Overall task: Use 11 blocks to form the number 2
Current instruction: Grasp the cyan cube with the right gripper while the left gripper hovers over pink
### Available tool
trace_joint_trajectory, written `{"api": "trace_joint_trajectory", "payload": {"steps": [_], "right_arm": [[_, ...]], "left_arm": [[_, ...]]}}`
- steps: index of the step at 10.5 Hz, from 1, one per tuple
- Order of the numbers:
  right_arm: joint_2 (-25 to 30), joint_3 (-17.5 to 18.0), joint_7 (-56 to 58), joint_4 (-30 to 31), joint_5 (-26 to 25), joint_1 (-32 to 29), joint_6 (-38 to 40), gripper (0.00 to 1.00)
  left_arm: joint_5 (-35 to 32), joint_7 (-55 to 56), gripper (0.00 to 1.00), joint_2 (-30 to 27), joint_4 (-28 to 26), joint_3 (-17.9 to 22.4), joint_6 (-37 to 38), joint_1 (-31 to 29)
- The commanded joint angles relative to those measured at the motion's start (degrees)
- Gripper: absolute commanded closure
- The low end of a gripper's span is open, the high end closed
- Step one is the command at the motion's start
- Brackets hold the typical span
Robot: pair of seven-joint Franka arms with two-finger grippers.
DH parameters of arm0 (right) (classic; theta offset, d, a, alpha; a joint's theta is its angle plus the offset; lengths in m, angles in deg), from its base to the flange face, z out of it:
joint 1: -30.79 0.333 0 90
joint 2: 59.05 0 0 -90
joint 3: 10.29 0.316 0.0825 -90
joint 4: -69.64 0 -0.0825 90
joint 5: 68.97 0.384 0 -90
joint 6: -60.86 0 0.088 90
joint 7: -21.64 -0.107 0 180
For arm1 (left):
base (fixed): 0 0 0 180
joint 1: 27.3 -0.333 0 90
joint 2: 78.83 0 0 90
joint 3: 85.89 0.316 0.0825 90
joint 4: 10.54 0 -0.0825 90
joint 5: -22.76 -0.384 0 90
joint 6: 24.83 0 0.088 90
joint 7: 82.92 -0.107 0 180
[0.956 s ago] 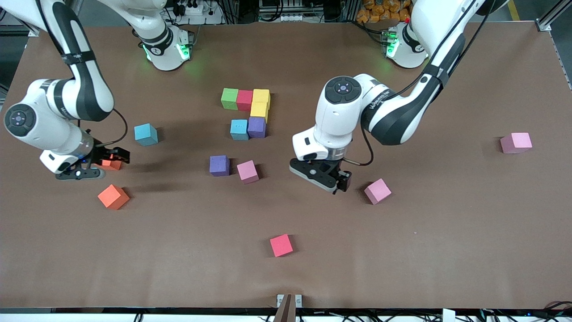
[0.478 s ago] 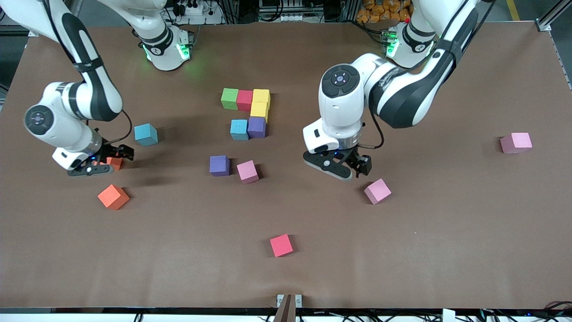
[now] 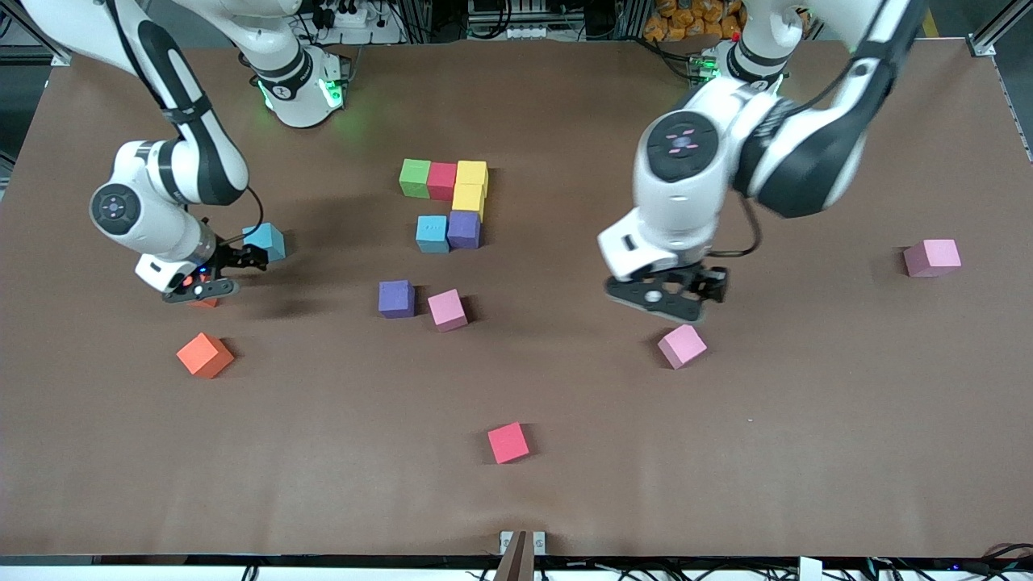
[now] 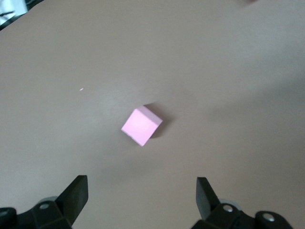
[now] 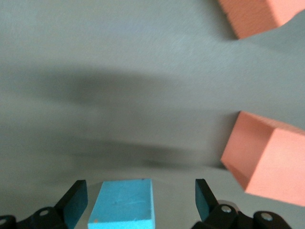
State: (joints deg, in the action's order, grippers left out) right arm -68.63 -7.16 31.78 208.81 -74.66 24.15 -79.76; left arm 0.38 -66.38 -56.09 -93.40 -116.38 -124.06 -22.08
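1. The bench [image 3: 565, 500] is covered edge to edge in a matte brown sheet. At the arms' bases, cables and power strips [image 3: 347, 16] sit off its edge.
2. Near the middle of the bench, six blocks touch one another as the unfinished number 2 [image 3: 446, 203]: a green block [image 3: 415, 177], a red block [image 3: 441, 180] and a yellow block [image 3: 472, 173] in a row, a second yellow block [image 3: 467, 197], then a purple block [image 3: 464, 229] with a light blue block [image 3: 432, 233] beside it.
3. Loose and nearer the front camera, a purple block [image 3: 396, 298] and a pink block [image 3: 448, 310] lie close together.
4. A deep pink block [image 3: 508, 442] lies alone, nearest the front camera.
5. The left end effector [image 3: 682, 294] hangs with its jaws wide over bare bench, just beside a tilted pink block [image 3: 682, 345]. Nothing is held.
6. Another pink block [image 3: 932, 257] lies at the left arm's end of the bench.
7. The right end effector [image 3: 230, 270] is spread wide just above a second light blue block [image 5: 123, 204], not clamped on it.
8. Two orange cubes lie by it: one [image 3: 204, 355] nearer the front camera, one [image 3: 202, 301] mostly hidden under the end effector.
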Motion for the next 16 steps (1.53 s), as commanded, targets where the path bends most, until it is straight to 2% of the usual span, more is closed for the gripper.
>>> {"api": "trace_joint_trajectory", "payload": {"steps": [1,3,5,8,11,12,13,15,16], "right_arm": [[5.0,0.0,0.8,5.6,-0.8,1.1,-0.8,0.0],[5.8,-0.1,7.8,7.9,-0.7,0.9,-3.9,0.0],[5.5,-0.1,9.6,10.3,-0.7,0.4,-7.9,0.0],[5.5,-0.1,9.6,11.3,-0.7,0.1,-8.0,0.0],[5.5,-0.1,9.6,11.7,-0.7,-1.3,-8.0,0.03],[5.5,-0.2,9.6,11.7,-0.7,-1.6,-8.0,0.57],[5.5,-0.3,9.6,11.7,-0.7,-2.1,-8.0,0.97],[5.5,-0.3,7.5,11.7,0.1,-2.0,-7.5,1.0],[5.6,-0.2,0.4,11.6,0.1,-1.5,-7.0,1.0]], "left_arm": [[3.5,-0.2,0.0,-3.9,-0.9,-0.2,0.8,-5.5],[4.1,1.2,0.0,-5.8,-0.9,-0.1,1.6,-8.2],[6.5,4.6,0.0,-7.7,-0.9,0.0,3.7,-9.0],[12.5,4.0,0.0,-8.9,-0.5,-0.2,3.6,-12.1],[13.3,4.1,0.0,-10.0,-0.4,-0.2,3.6,-13.0],[13.5,4.1,0.0,-10.7,-0.5,-0.4,3.8,-13.0],[13.3,4.2,0.0,-11.7,-0.6,-0.3,4.1,-13.0],[13.6,4.0,0.0,-11.8,-0.6,-0.4,4.5,-13.0],[14.2,4.1,0.0,-11.8,-0.7,-0.4,4.5,-12.8]]}}
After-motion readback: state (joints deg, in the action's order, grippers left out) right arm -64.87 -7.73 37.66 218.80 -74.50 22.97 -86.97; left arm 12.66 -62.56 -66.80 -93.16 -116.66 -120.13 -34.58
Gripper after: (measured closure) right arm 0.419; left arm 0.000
